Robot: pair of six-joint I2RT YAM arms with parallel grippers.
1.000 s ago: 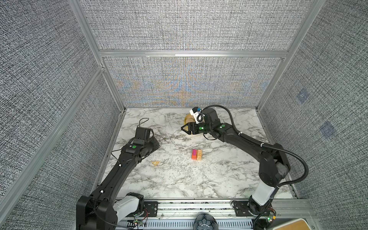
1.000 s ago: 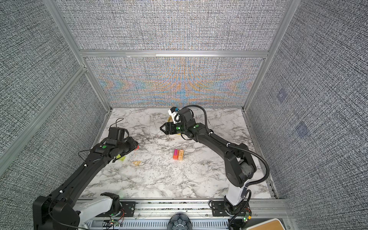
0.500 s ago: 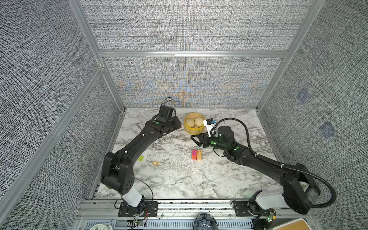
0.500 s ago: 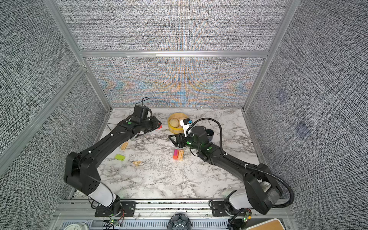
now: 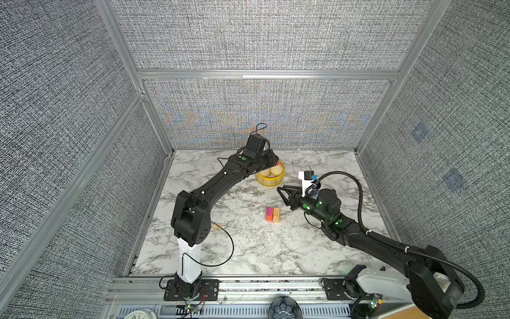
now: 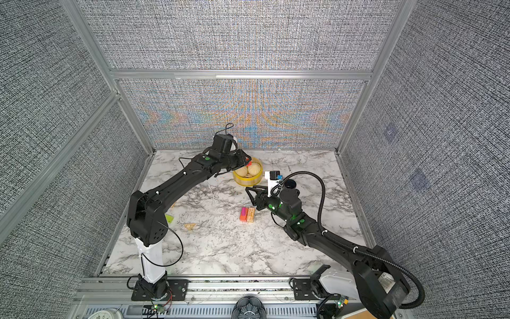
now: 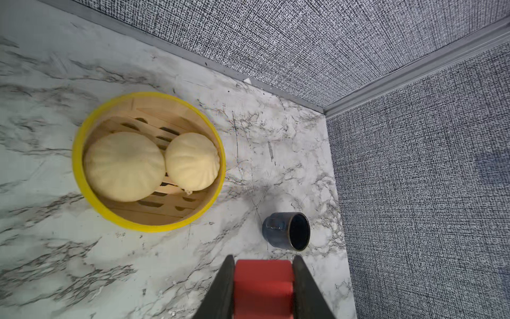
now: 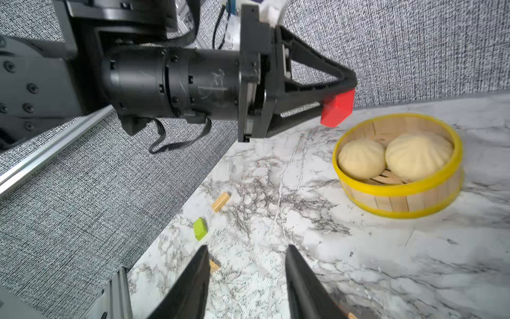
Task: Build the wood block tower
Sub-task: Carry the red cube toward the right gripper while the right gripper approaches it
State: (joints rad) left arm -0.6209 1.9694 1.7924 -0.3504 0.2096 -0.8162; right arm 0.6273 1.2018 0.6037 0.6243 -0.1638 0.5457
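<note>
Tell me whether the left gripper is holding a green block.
No, the left gripper is clamped on a red block; a green block lies on the table.

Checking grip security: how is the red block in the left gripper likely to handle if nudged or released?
The red block looks rigid: crisp flat faces sit flush in the left gripper, so it probably won't deform. Faceted, it likely wouldn't roll if released. Pinched near the jaw tips, it might pivot if bumped.

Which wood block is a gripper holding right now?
The red block, clamped in the left gripper; the others sit free, and the right gripper is empty.
</note>
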